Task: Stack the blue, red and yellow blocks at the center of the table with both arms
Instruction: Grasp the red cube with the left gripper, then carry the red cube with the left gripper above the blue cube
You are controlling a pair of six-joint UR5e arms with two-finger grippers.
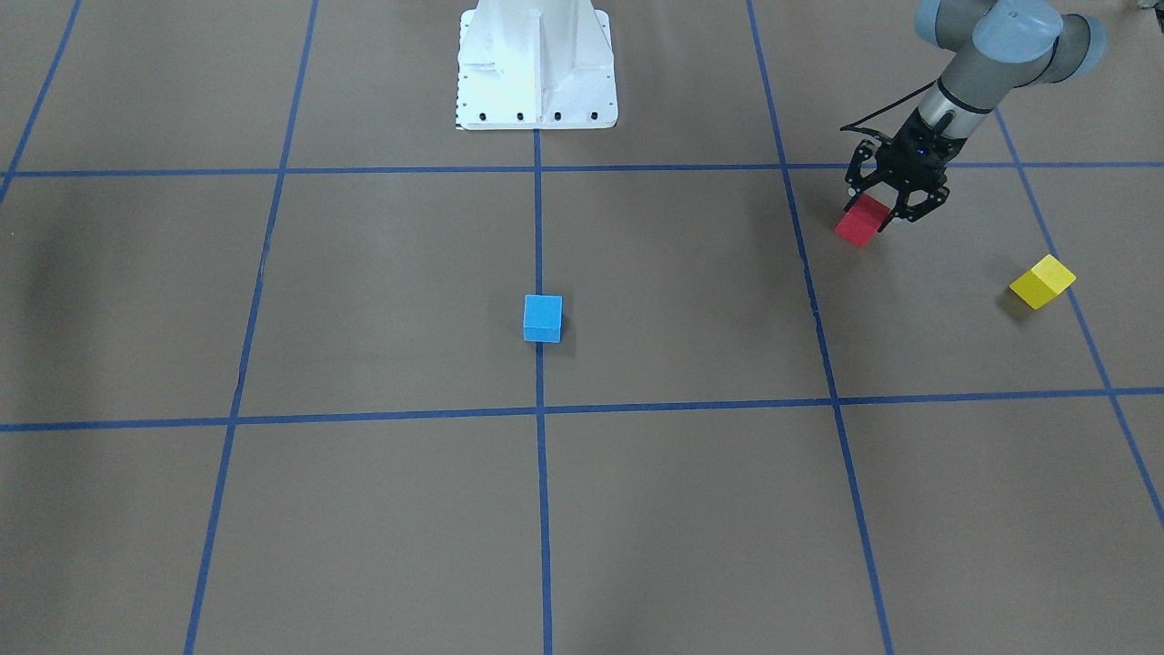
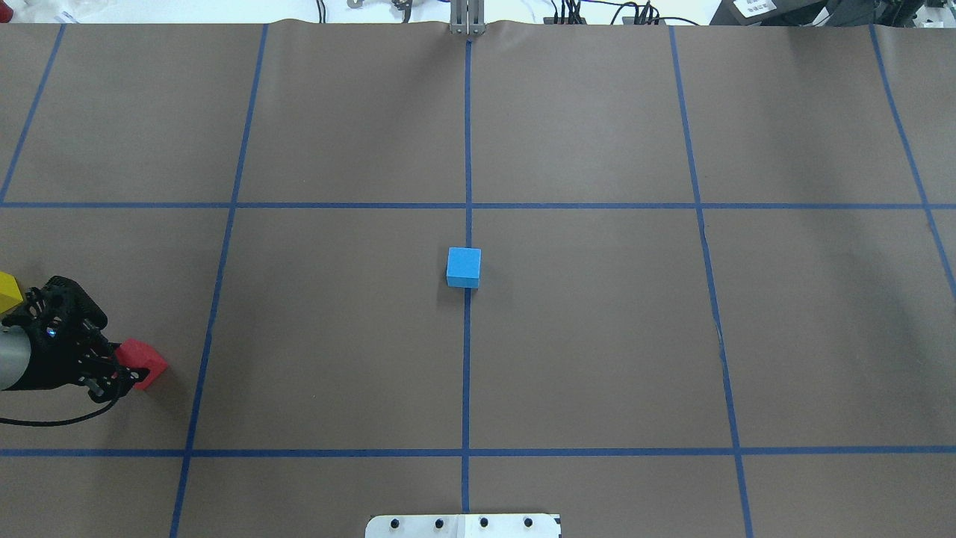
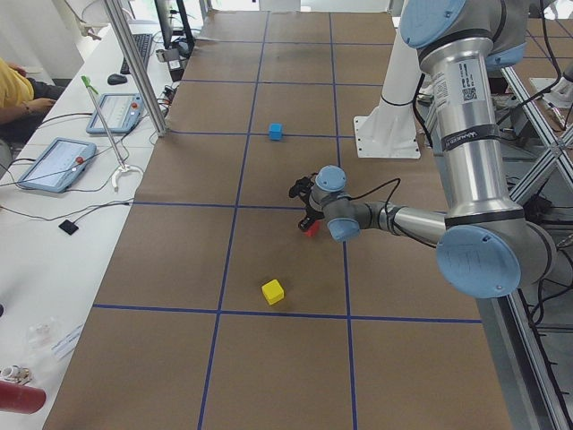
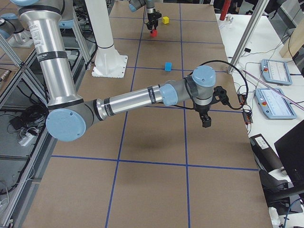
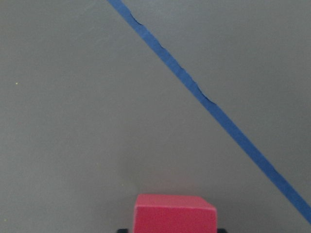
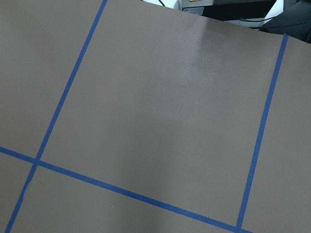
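The blue block [image 1: 543, 317] sits on the centre tape line; it also shows in the overhead view [image 2: 464, 267]. My left gripper [image 1: 878, 211] is closing on the red block [image 1: 861, 222], far out on my left side [image 2: 146, 363], low over the table. The left wrist view shows the red block [image 5: 175, 213] between the fingers at the bottom edge. The yellow block [image 1: 1042, 281] lies on the table just beyond that gripper [image 2: 7, 290]. My right gripper [image 4: 206, 120] shows only in the exterior right view, above the table; it is open.
Brown paper with a blue tape grid [image 2: 467, 373] covers the table. The robot's white base [image 1: 536, 68] stands at the middle of my side. Tablets and cables lie on the side benches [image 3: 63, 161].
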